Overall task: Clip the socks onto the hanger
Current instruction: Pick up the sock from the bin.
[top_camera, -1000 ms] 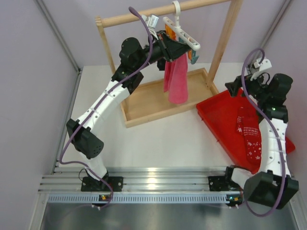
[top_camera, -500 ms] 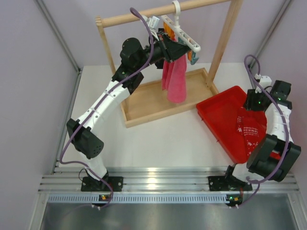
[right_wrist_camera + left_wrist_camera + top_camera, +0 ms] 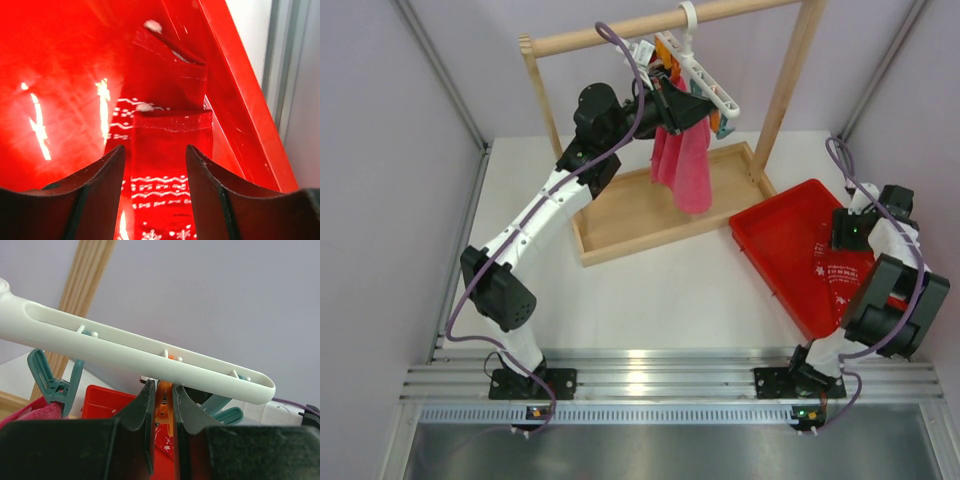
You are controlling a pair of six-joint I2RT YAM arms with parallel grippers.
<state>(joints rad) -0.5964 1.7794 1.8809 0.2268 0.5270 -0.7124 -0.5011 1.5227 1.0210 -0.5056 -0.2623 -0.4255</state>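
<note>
L gripper (image 3: 162, 388) clamped on orange clip (image 3: 163, 416) under hanger (image 3: 135, 357). R gripper (image 3: 155, 156) fingers apart, over sock (image 3: 170, 135) in red tray (image 3: 235, 100).

Pale lilac walls (image 3: 380, 150) enclose a white table (image 3: 660, 300) bearing a wooden rail frame (image 3: 560, 41).

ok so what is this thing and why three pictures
It is two robot arms bolted to a table. One picture looks down from above; the other two come from a camera on each wrist. The left hand is shut on an orange clip of the white hanger, which hangs from a wooden rail; a pink cloth hangs from it. The right hand is open over the red socks in a red tray.
</note>
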